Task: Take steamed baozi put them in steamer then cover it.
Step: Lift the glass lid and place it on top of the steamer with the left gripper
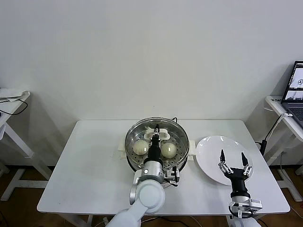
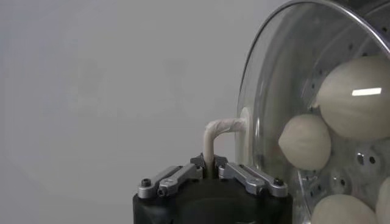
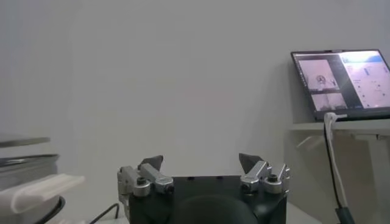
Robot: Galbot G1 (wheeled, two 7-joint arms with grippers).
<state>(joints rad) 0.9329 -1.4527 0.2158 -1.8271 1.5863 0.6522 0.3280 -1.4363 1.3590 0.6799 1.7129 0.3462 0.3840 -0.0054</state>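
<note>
The steamer (image 1: 182, 158) stands at the table's middle. The clear glass cover (image 1: 177, 135) lies over its mouth. My left gripper (image 1: 155, 141) is shut on the cover's white handle (image 1: 158, 134). Two cream-white baozi (image 1: 140, 147) (image 1: 168, 150) show through the glass; any others are hidden by my arm. In the left wrist view my gripper (image 2: 210, 165) pinches the handle (image 2: 213, 137), and four baozi (image 2: 305, 142) (image 2: 352, 97) (image 2: 335, 210) show behind the cover (image 2: 268, 91). My right gripper (image 1: 233, 160) is open and empty above the white plate (image 1: 210, 151).
The white table (image 1: 94, 165) carries only the steamer and the plate. A side table with a laptop (image 1: 294, 90) stands at the right, and the laptop also shows in the right wrist view (image 3: 341, 82). Another small table (image 1: 12, 101) stands at the left.
</note>
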